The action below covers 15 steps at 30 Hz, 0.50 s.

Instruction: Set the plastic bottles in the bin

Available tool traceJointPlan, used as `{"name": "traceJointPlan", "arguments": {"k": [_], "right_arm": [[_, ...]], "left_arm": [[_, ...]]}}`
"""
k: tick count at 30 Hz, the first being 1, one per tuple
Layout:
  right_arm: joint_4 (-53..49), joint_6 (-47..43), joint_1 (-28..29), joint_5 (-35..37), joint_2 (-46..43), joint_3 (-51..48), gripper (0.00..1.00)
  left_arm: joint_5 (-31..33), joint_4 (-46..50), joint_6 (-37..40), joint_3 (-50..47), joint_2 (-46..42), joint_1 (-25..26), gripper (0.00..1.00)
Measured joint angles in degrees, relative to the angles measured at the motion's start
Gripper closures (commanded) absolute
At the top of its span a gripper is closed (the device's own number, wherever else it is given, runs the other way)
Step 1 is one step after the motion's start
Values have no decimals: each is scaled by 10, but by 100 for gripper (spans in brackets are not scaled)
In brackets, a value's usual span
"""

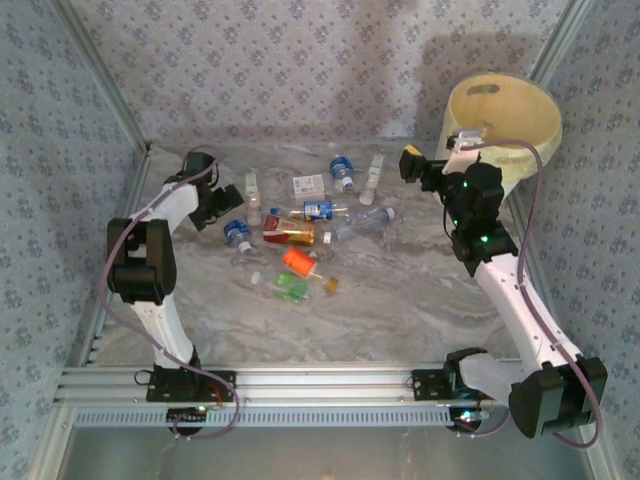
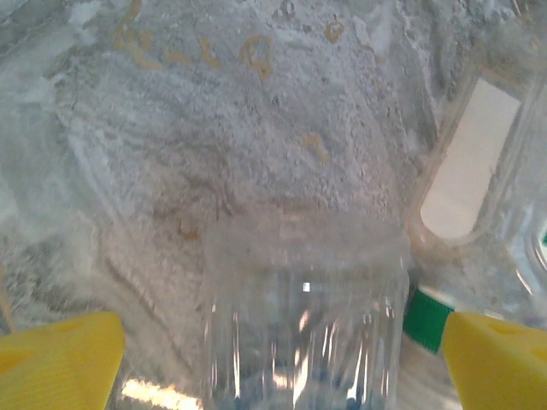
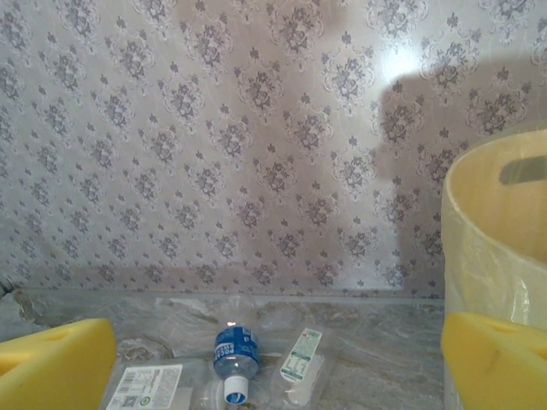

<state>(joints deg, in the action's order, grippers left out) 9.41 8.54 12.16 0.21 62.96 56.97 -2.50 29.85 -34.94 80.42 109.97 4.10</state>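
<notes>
Plastic bottles [image 1: 318, 209] lie scattered mid-table; the cream bin [image 1: 522, 135] sits far right.

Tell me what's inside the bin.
The bin's upper inner wall and handle slot are visible; its near wall covers the bottom, so whatever lies there can't be seen.

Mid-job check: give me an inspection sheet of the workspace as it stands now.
Surface: marbled table, no spill seen.
Job's things: plastic bottles scattered mid-table; bin far right, by the wall.
Clutter: none seen among the bottles.
Grippers: left gripper jaws open astride a clear bottle, not touching; right gripper open, empty, near the bin.
Cables: left cable and right cable loop along the arms, no snag seen.
Surroundings: patterned walls; aluminium rail at near edge.
</notes>
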Motion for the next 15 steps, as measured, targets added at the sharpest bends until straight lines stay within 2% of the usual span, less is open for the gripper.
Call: {"name": "traceJointPlan", "arguments": {"k": [8, 11, 15], "right_arm": [[-17, -6, 0, 4, -9, -2, 0], [-20, -6, 0, 5, -10, -2, 0], [-23, -6, 0, 4, -11, -2, 0]], "left_arm": [[-12, 1, 0, 23, 47, -1, 14], [-17, 1, 0, 23, 55, -1, 19], [-24, 0, 1, 23, 64, -1, 31]]}}
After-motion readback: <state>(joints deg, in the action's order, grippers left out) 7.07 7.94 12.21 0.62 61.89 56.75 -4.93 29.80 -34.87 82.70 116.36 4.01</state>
